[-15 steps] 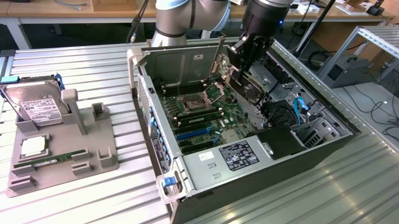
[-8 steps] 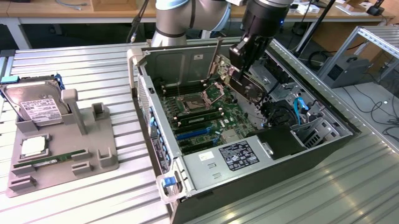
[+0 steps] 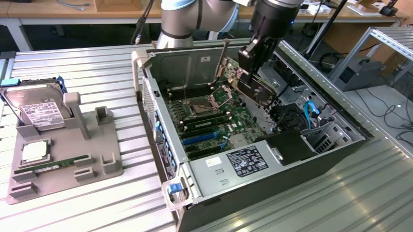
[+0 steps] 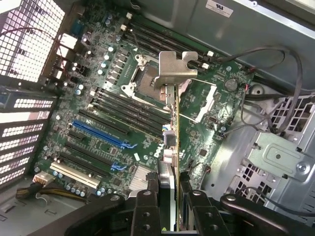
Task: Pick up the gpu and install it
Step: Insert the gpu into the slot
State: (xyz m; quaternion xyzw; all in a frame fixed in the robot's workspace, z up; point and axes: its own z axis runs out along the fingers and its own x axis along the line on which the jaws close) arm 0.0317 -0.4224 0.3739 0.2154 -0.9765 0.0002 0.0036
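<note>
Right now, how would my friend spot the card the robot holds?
Look inside the big open black computer case. Above its green motherboard, the black gripper is shut on a thin flat card with a dark shroud. Unlike the parts seated on the board, it hangs in the air, with a silver metal bracket at its far end.

White sticker (image 4: 219,6): on the case wall (image 4: 266,22); a mark that looks like "UL", the rest not legible.
Black label (image 3: 247,161): inside the computer case; white print too small to read.
Hard drive label (image 3: 42,113): white with dark print, unreadable.
Motherboard lettering (image 4: 158,149): white and unreadable.
</note>
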